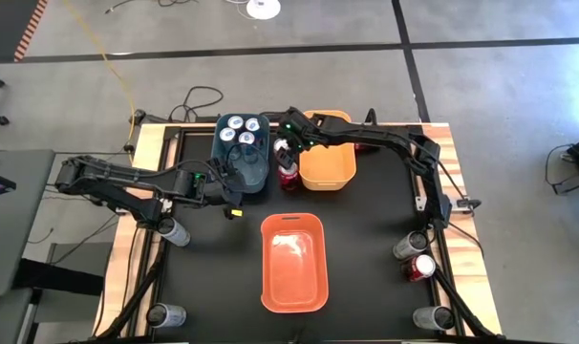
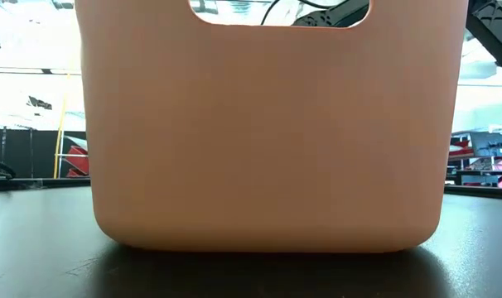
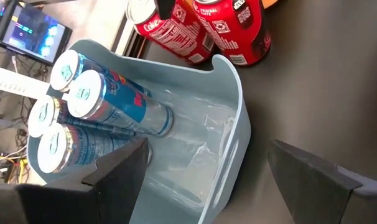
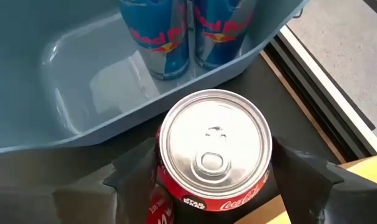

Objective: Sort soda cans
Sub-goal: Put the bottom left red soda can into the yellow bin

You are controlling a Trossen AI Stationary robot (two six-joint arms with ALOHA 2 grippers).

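On the table (image 1: 366, 248) the blue bin (image 1: 244, 153) and yellow bin (image 1: 328, 164) flank a red can (image 4: 208, 163). My right gripper (image 4: 208, 186) straddles it, jaws closed on it. I'd keep my grip on it, then lift straight; my left gripper (image 3: 207, 180) waits, jaws spread, over the blue bin.

Probably a lab or workshop: concrete floor (image 1: 500, 86), loose cables (image 1: 199, 98), a monitor (image 3: 30, 34).
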